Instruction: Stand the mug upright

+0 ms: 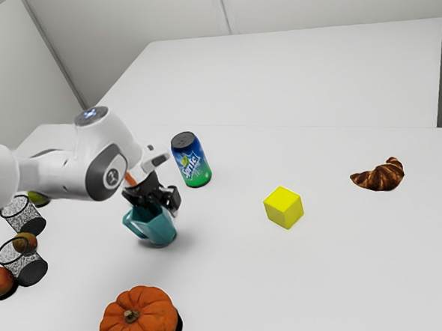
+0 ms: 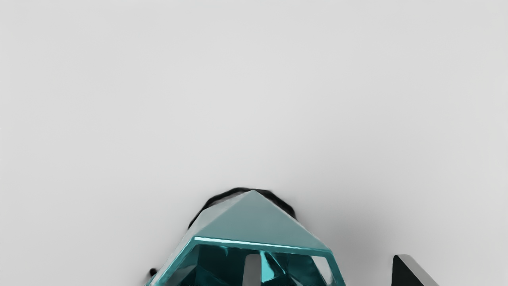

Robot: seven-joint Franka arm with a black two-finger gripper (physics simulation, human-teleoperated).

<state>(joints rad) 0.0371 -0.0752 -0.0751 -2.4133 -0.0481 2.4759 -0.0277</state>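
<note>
Holding nothing, with the fingers (image 2: 252, 272) spread astride one wall of the mug (image 2: 258, 224), one within its mouth, one outside. Seemingly upright already on the table (image 1: 347, 270), so probably best to withdraw straight up its long axis.

At the frame's edge, near mid-frame, the teal mug (image 2: 258, 222) shows its open mouth, one finger (image 2: 252, 272) against it. The other finger (image 2: 414, 272) stands apart, outside the mug, nearer a corner. Pale tabletop (image 2: 238, 99) spans the frame's centre.
</note>
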